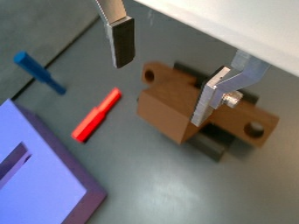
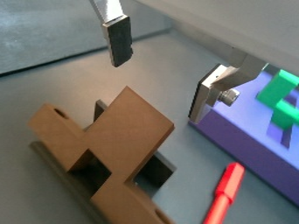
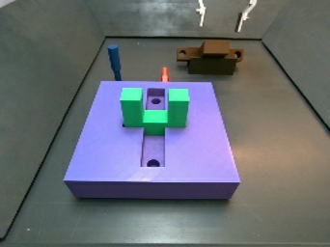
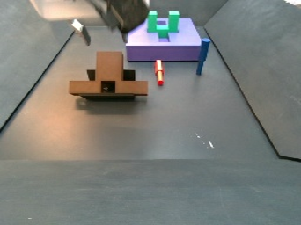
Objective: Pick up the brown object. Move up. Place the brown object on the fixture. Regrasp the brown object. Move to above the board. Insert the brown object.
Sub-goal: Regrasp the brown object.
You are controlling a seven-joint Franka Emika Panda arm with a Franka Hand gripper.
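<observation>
Wrist view: gripper spread wide, nothing between the plates. One finger hangs over bare floor, the other finger sits in front of the brown object. Brown object lies on the fixture, directly under the open jaws. Its long axis runs across the fixture, wide block at its middle, holed end sticking out past the far finger. Blue peg and corner of the board are well apart from the tool.

Wrist view: gripper open, empty. Brown object below and offset from the jaws, lying flat across the fixture, overhanging it at both ends. Board with the green block is beside the outer finger; red peg on the floor next to the board edge.

Side view: gripper high above the brown object, clear air between them. Bar's long axis runs crosswise to the board slot. Fixture mostly hidden under it. Floor between bar and board holds only the red peg and the blue peg. Tray walls close behind the bar.

Side view: gripper blurred at the top, above the brown object; state unreadable here. Open floor in front of the bar; board beyond it.
</observation>
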